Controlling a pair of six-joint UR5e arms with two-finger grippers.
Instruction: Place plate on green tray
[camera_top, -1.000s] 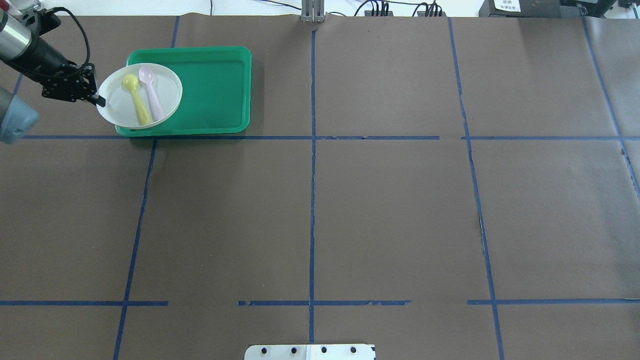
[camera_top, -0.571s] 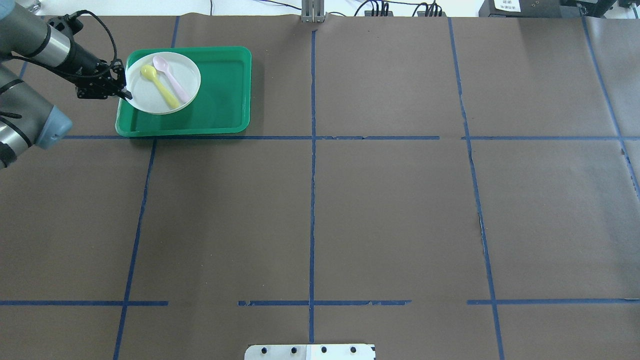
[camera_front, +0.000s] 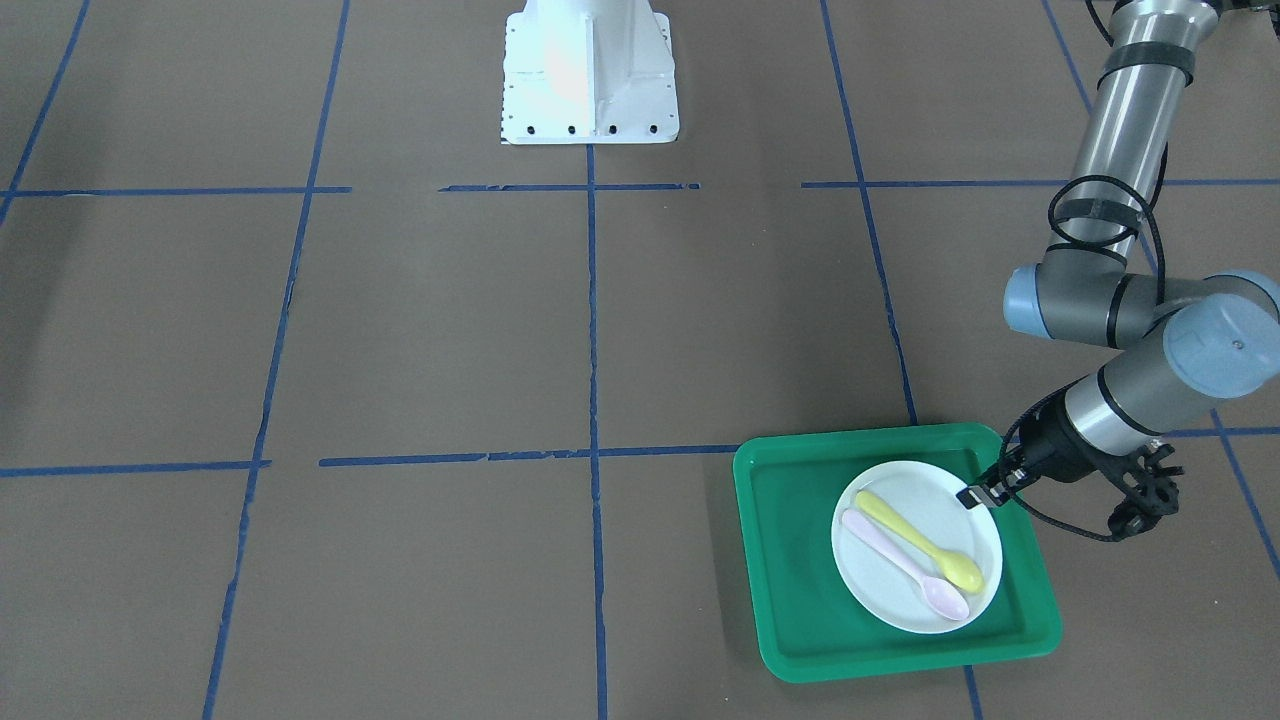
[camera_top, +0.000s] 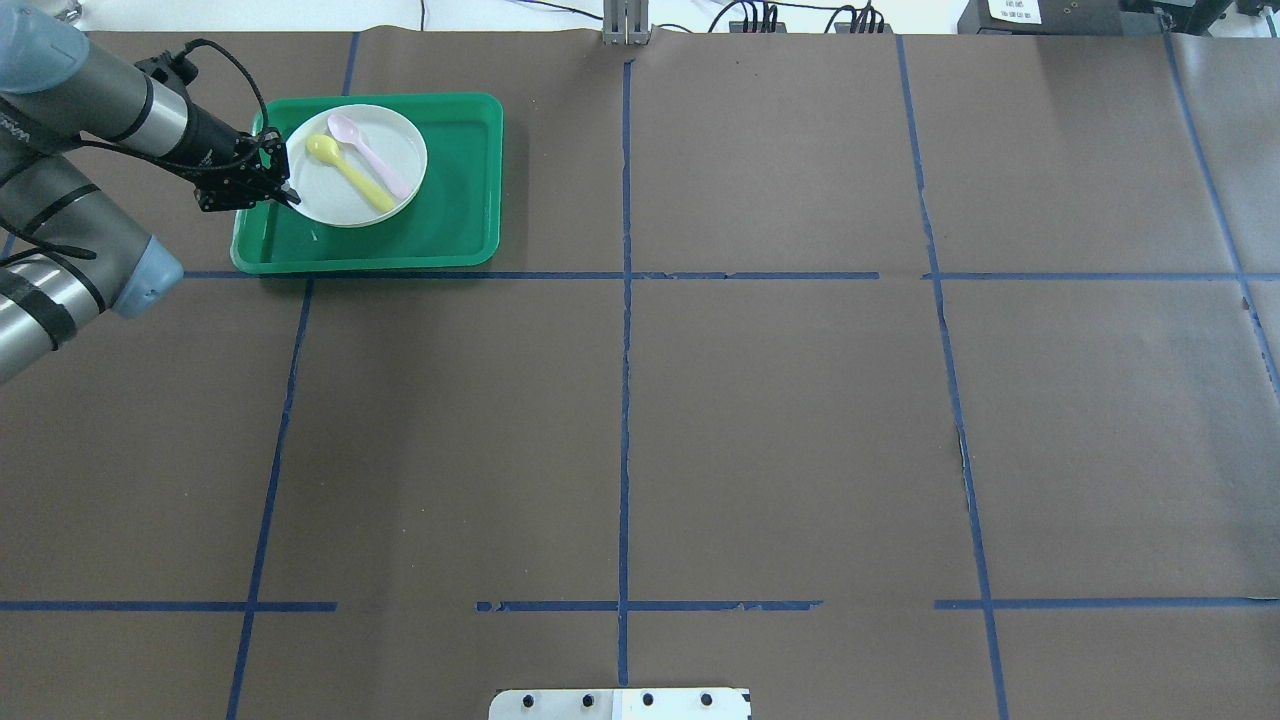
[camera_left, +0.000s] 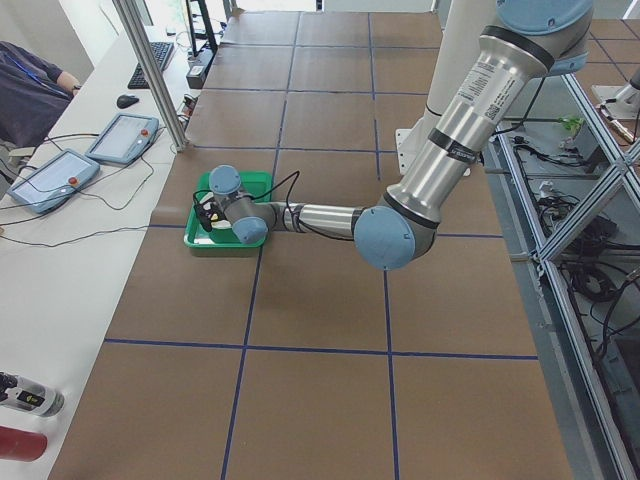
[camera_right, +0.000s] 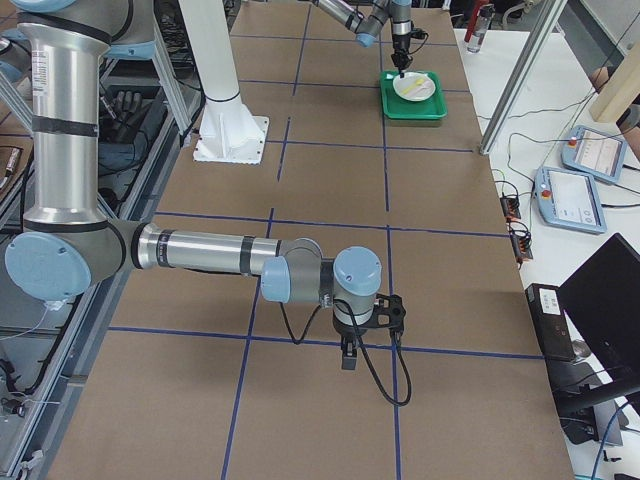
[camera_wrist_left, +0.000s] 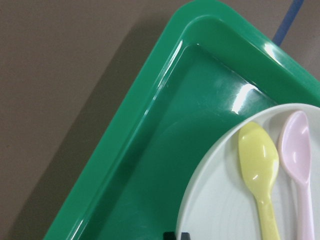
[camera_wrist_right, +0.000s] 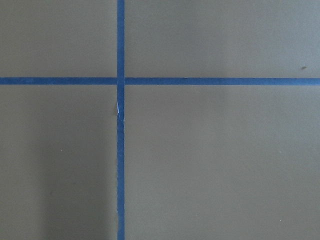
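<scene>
Two spoons on a white plate, held over the green tray

One arm is at work. The left gripper (camera_top: 285, 192) is pinched on the near-left rim of the plate (camera_top: 345, 195). In the left wrist view its dark fingertips (camera_wrist_left: 172, 235) sit right at that white rim. The plate lies inside the outline of the green tray (camera_top: 455, 205), over the tray's left half and close to its far rim. The front-facing view shows green tray floor all round the plate. Whether the plate's base touches the tray floor, the views do not settle.

Both spoons lie side by side on the plate, bowls towards the worktop's far edge. The yellow spoon (camera_top: 350, 172) is nearer the gripper, and the pink spoon (camera_top: 368, 156) is just beyond it. They run parallel and close together.

The tray sits flat in the far-left corner of the worktop (camera_top: 800, 420), as the robot faces it. Its near edge lies just beyond a line of blue tape (camera_top: 560, 275).

The right gripper (camera_right: 346, 358) hangs pointing down over the brown covering towards the worktop's right end, well apart from the tray. It shows only in the side view, so I cannot tell how its jaws stand. Its wrist camera sees only brown covering and a crossing of blue tape.
</scene>
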